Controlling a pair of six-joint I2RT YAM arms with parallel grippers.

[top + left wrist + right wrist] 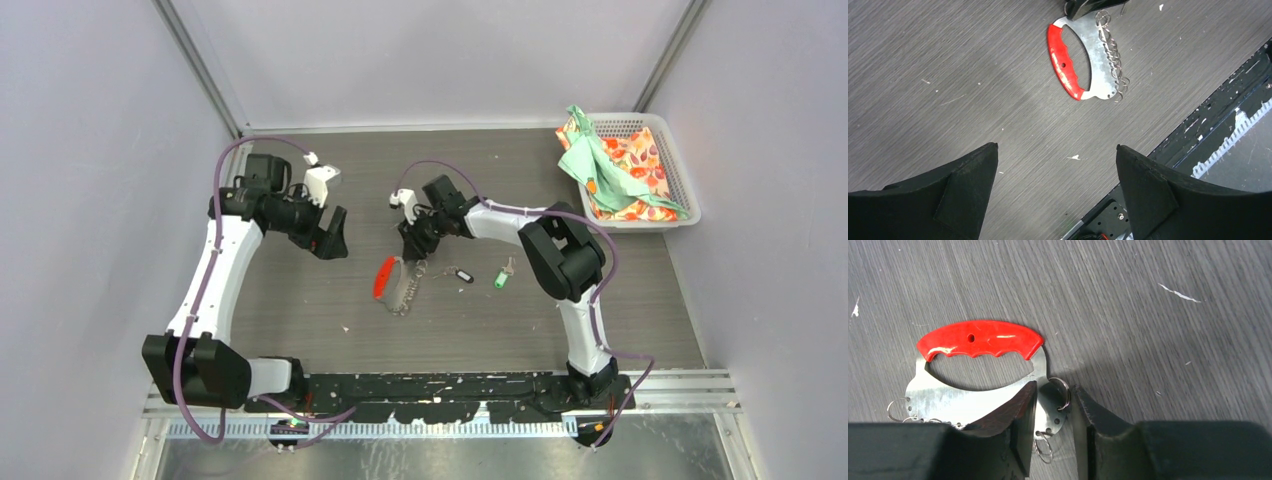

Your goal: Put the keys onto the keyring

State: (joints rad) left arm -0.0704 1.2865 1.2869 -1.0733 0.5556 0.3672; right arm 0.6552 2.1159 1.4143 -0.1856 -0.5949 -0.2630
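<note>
Progress: neither key threaded | keyring (384, 278) flat on table (300, 310); black-tagged key (463, 275) and green-tagged key (502, 277) loose near its right | right gripper (1054, 392) narrow, straddling keyring's plate end, grip uncertain | left gripper (1057, 150) wide, empty.

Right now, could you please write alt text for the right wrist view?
The right gripper straddles one end of the keyring, a metal plate with a red handle and small wire rings, lying on a grey table.
</note>
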